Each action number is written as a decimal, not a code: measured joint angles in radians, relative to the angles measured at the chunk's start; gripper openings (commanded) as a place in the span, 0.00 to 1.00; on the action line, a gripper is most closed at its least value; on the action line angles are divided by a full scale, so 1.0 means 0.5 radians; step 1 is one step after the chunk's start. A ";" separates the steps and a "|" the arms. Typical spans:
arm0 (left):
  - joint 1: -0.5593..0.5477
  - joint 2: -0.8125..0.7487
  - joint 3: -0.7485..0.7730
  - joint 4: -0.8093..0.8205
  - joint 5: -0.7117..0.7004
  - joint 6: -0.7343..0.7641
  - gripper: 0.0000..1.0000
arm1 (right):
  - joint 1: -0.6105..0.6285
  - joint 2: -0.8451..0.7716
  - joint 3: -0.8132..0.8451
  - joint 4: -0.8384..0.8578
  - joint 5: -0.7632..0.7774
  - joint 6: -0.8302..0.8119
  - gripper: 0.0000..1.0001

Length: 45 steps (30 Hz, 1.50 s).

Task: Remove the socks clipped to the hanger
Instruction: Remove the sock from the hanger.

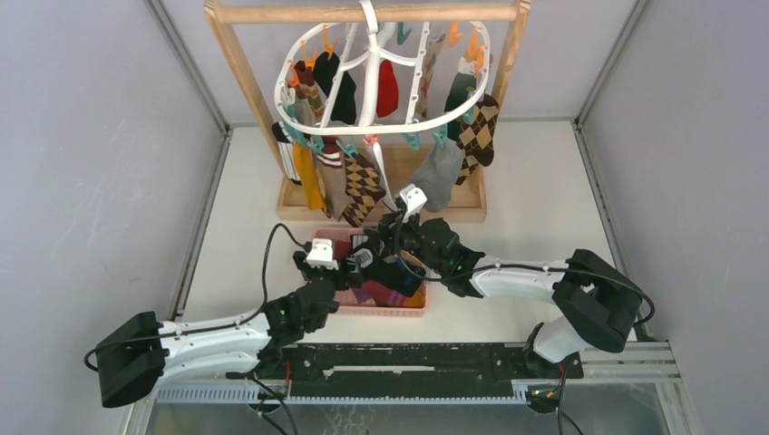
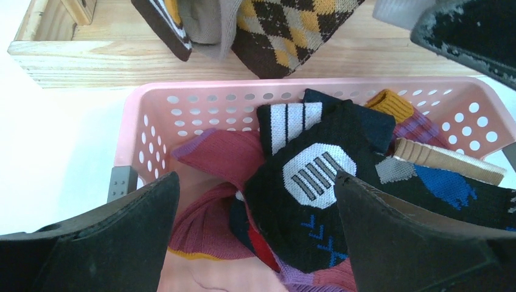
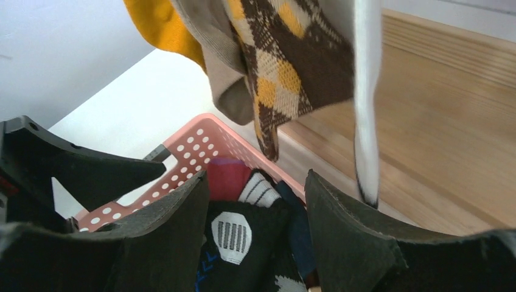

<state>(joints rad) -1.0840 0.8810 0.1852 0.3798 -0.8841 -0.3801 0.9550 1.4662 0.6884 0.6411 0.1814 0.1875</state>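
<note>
**Tight quarters over the basket (image 2: 207, 88)**

Toward 6 o'clock: left claw (image 2: 255, 182) spread wide, empty; right claw (image 3: 255, 179) parted, gripping nothing. Crowded together above the basket, so liable to clash on lifting. Inside: loose socks (image 2: 225, 158) heaped, black on top. At 12 o'clock: hanger (image 1: 368, 91), clipped socks (image 1: 361, 186) dangling low; easily snagged, set swinging.
</note>
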 measured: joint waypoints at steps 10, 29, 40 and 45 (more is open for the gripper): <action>0.000 0.036 0.000 0.001 -0.002 0.028 1.00 | -0.135 0.197 0.085 0.219 -0.311 0.005 0.67; 0.000 0.019 0.000 0.000 -0.005 0.043 1.00 | -0.185 0.356 0.127 0.507 -0.593 0.104 0.42; 0.000 0.034 0.000 0.000 -0.003 0.043 1.00 | -0.217 0.468 0.174 0.638 -0.548 0.175 0.49; 0.000 0.034 0.000 -0.001 -0.002 0.043 1.00 | -0.224 0.510 0.174 0.671 -0.444 0.209 0.51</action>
<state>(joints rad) -1.0840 0.8978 0.1852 0.3794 -0.8848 -0.3584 0.8433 1.7214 0.7753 0.9768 -0.0406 0.2920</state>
